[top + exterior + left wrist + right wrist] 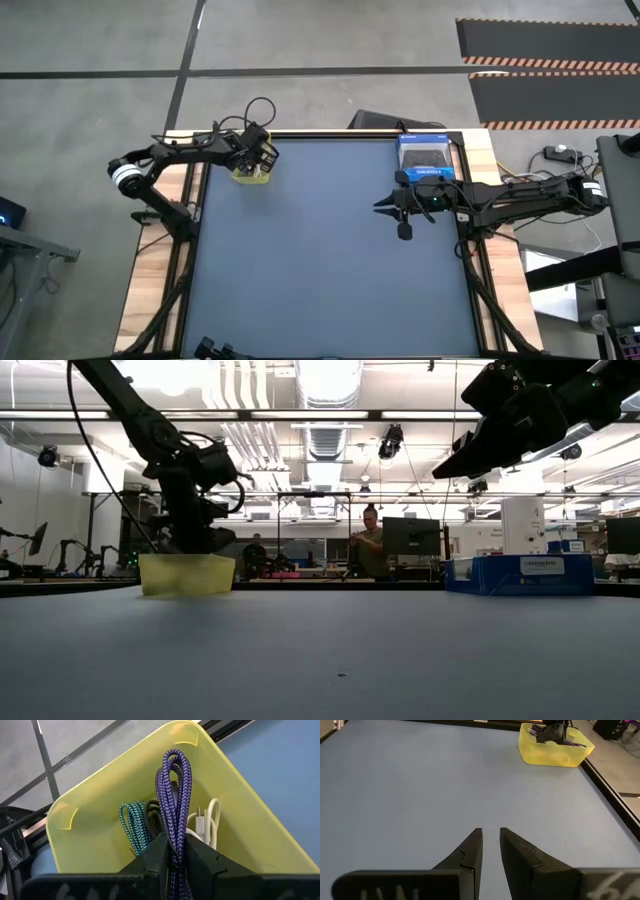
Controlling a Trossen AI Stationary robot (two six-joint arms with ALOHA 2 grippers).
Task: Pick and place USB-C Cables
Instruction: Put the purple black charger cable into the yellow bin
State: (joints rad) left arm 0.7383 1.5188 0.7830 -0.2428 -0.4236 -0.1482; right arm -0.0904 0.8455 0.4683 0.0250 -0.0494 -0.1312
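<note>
Purple cable gripped over yellow bin [240,815] — far-left table [330,260] corner.
Left gripper [172,860] is clamped on the purple cable [174,795] inside the bin; green cable [132,825], black cable [154,812] and white cable [207,822] lie within. Right gripper [490,855] is held slightly parted, empty — above mid-right table.

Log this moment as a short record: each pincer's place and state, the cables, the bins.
left pincer: over the yellow bin at the table's far left corner, shut on the purple cable
right pincer: above the mat on the right side, fingers slightly apart, holding nothing
green cable: in the yellow bin
white cable: in the yellow bin
black cable: in the yellow bin, between green and purple
blue bin: far right corner, behind the right arm
</note>
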